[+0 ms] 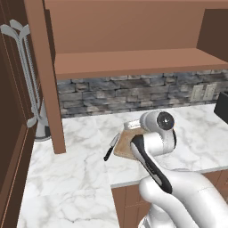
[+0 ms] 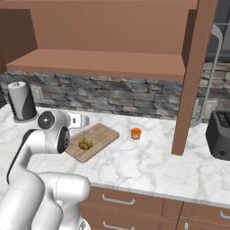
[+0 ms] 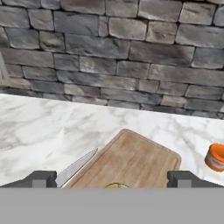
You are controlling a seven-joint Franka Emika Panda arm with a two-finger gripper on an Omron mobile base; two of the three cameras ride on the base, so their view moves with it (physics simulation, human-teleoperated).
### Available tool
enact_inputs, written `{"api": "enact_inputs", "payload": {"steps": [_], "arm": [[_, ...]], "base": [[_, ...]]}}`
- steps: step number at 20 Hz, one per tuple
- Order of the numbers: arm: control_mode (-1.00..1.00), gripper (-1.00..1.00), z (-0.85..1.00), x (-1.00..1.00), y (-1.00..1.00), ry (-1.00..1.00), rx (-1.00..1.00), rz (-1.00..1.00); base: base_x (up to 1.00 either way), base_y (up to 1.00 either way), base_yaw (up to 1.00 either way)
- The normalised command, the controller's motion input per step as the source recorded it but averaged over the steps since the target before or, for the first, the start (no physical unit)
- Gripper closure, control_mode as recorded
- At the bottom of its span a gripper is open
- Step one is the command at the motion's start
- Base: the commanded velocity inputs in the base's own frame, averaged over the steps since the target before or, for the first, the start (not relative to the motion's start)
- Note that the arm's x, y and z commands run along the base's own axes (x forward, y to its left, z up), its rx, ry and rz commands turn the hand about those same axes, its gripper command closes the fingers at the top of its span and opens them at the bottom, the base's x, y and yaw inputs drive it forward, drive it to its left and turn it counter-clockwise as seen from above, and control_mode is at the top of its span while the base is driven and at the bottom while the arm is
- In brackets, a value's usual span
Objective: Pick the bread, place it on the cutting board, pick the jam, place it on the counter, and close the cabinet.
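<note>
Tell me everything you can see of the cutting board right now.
The cutting board is a thin, light wooden rectangle with rounded corners and visible grain, lying flat and angled on the white marble counter before the stone backsplash. The bread sits on its near end. The knife lies along one edge, though contact is unclear. The jam stands apart beside it. The open gripper hovers above.

Grey stone-brick backsplash along far wall, outlet plates set in it. Tall dark-brown cupboard far left, curved silver handles. Paper towel roll, black toaster at right.
</note>
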Motion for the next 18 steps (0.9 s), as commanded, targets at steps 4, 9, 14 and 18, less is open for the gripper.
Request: {"api": "enact_inputs", "payload": {"steps": [4, 9, 14, 18], "arm": [[-1.0, -1.0, 0.03, -0.34, 0.0, -0.14, 0.0, 0.0], [-1.0, -1.0, 0.0, -0.35, -0.03, -0.14, 0.02, 0.0], [-1.0, -1.0, 0.0, -0.4, -0.05, -0.16, 0.02, 0.0], [-1.0, -1.0, 0.01, -0.42, -0.07, -0.17, 0.02, 0.0]], "base": [[0.0, 0.0, 0.0], [0.0, 0.0, 0.0], [0.0, 0.0, 0.0], [0.0, 0.0, 0.0]]}}
